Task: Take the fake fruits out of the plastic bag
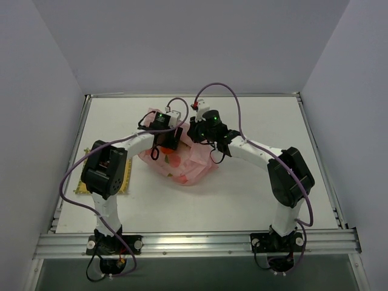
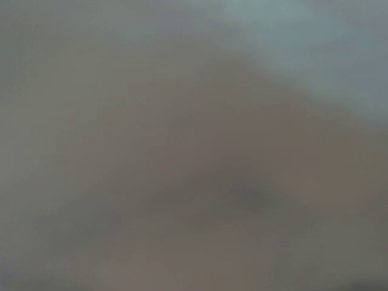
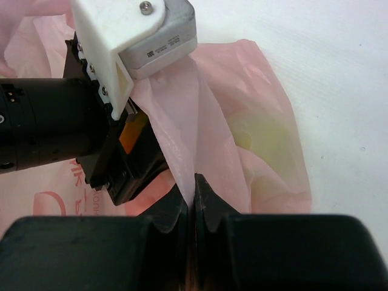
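Note:
The pink plastic bag (image 1: 182, 165) lies crumpled at the table's middle. My right gripper (image 3: 194, 182) is shut on a raised fold of the bag (image 3: 182, 115) and holds it up. A yellow-green fruit (image 3: 267, 142) shows through the bag's film to the right of the fold. Reddish and orange fruits (image 1: 173, 160) show faintly through the bag in the top view. My left gripper (image 1: 167, 145) reaches down into the bag's far left side, its fingertips hidden by film. The left wrist view is a blur of pinkish grey, so its jaws cannot be read.
A flat yellow woven mat (image 1: 125, 182) lies at the left under my left arm. Grey walls close in the white table (image 1: 260, 194) on three sides. A metal rail (image 1: 194, 242) runs along the near edge.

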